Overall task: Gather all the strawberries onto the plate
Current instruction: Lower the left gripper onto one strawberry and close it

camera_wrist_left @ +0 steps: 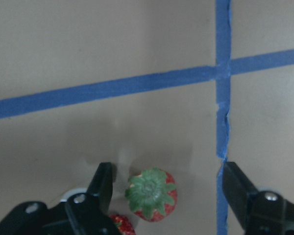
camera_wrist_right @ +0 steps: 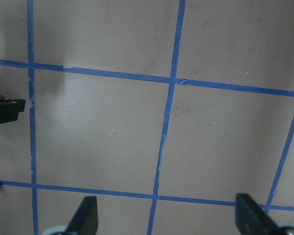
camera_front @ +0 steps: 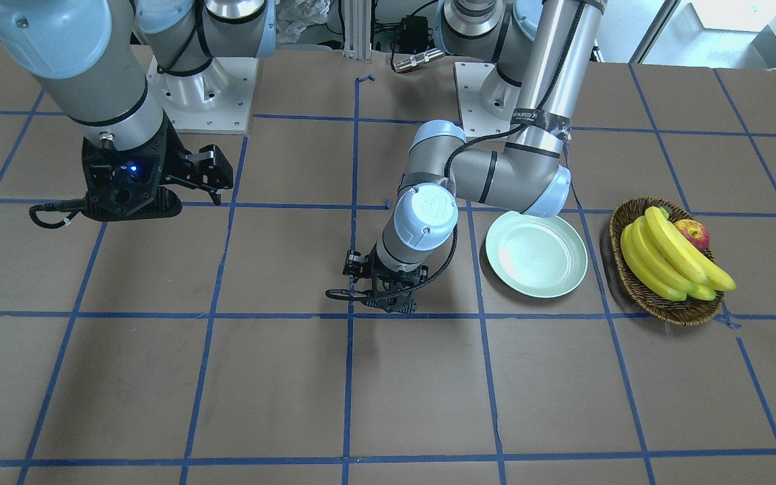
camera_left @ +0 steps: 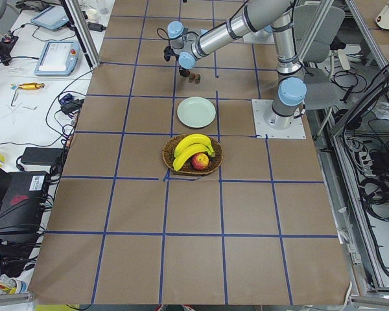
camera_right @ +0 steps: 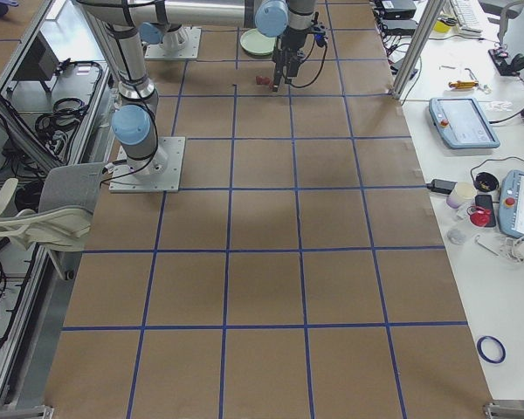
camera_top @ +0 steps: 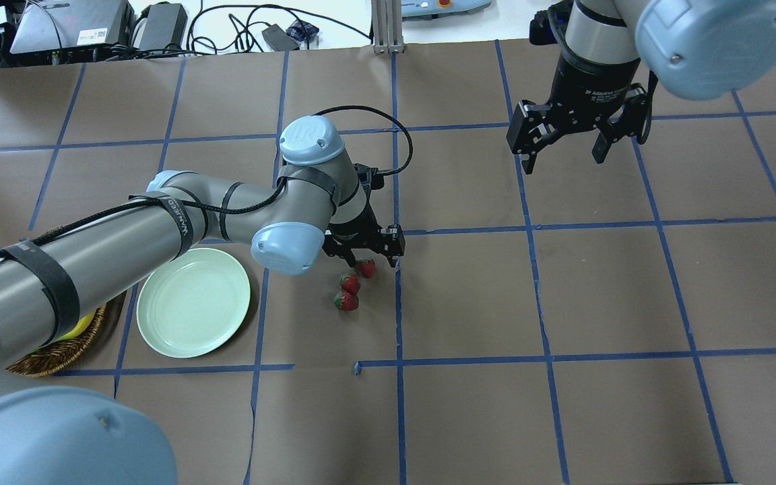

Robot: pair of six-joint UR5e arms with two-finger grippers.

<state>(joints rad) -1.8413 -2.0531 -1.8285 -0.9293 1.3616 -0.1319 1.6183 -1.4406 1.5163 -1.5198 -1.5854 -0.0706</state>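
Three small red strawberries lie in a cluster on the brown table, the far one [camera_top: 366, 268], the middle one [camera_top: 349, 282] and the near one [camera_top: 346, 301]. My left gripper [camera_top: 368, 259] is open, low over the far strawberry. In the left wrist view that strawberry [camera_wrist_left: 151, 194] lies between the two fingers [camera_wrist_left: 104, 181], nearer this one, untouched; a second strawberry [camera_wrist_left: 121, 223] peeks out at the bottom edge. The mint-green plate [camera_top: 192, 302] lies empty, left of the cluster. My right gripper [camera_top: 563, 158] is open and empty, hovering far off to the right.
A wicker basket [camera_front: 664, 300] with bananas [camera_front: 671, 259] and an apple [camera_front: 692, 233] stands left of the plate [camera_front: 536, 254]. In the front view my left arm hides the strawberries. Blue tape lines grid the table.
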